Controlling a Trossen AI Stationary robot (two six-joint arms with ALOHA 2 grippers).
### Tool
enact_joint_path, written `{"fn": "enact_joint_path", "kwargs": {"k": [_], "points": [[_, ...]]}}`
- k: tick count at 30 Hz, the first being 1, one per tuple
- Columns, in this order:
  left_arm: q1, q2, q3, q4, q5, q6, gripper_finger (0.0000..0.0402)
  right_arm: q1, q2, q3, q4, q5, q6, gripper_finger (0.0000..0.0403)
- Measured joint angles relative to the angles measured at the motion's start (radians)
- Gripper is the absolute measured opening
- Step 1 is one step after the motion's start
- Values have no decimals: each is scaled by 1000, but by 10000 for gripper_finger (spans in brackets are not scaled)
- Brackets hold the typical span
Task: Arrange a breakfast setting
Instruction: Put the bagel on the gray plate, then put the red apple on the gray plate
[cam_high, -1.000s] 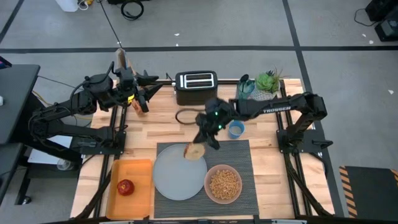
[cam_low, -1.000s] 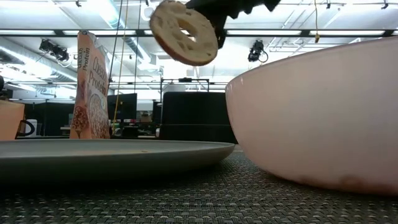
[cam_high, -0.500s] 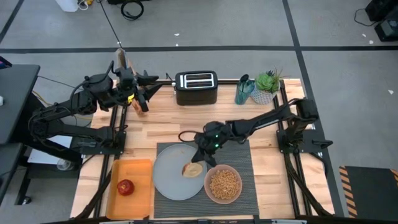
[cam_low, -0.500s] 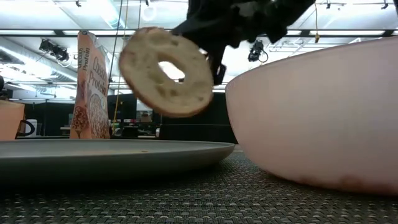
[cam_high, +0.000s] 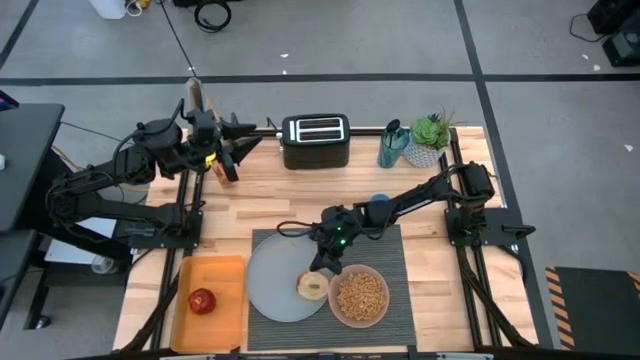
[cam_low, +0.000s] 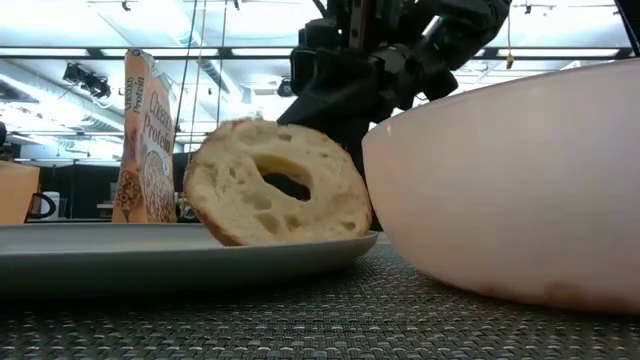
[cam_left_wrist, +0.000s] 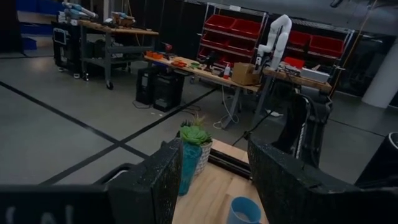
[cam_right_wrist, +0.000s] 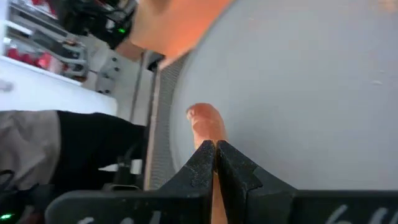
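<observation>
A bagel half (cam_high: 313, 286) sits tilted on the right part of the pale blue-grey plate (cam_high: 270, 285), which lies on the dark ribbed mat (cam_high: 390, 248). My right gripper (cam_high: 320, 268) is shut on the bagel from its far side. The pink bowl (cam_high: 360, 296) of brown cereal stands on the mat right of the plate. The red apple (cam_high: 202, 300) lies on the orange tray (cam_high: 215, 275) left of the plate. My left gripper (cam_high: 243, 140) waits open and empty at the far left. I cannot make out the spoon. My right gripper pinches the bagel's rim (cam_right_wrist: 205, 124) between its two fingers, on the bagel's far upper side. The fingers slant down from the table's far side. The bagel stands tilted, its lower edge (cam_low: 255, 238) resting on the plate.
A black toaster (cam_high: 315, 140) stands at the far middle. A cereal box (cam_low: 145, 140) stands by the left arm. A blue cup (cam_high: 378, 207), a teal holder (cam_high: 392, 147) and a potted plant (cam_high: 432, 133) are at the far right.
My right gripper has gone down and toward the table's near edge with the bagel, from above the plate's far rim to the plate's right part. The bagel, carried clear of the plate before, now has its lower edge on the plate.
</observation>
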Motion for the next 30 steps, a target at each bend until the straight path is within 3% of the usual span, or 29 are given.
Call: {"fn": "enact_joint_path", "kwargs": {"k": [11,17,19,22,26,30], "points": [[1,0,0,-24,-7,21,190,-24,-3,0,-33,17,-5,78],[0,-22,0,-35,-4,19,190,-58,-3,0,-59,-54,1,104],[-7,-48,0,-36,104,30,190,-76,-11,0,-93,-59,8,106],[-31,-82,1,-94,349,35,190,-99,-52,0,-112,-46,-8,104],[-112,-98,2,-424,544,-181,190,-121,-138,0,-143,28,-50,104],[-255,-84,-1,-781,622,-378,188,-133,-260,0,-188,192,-94,103]]}}
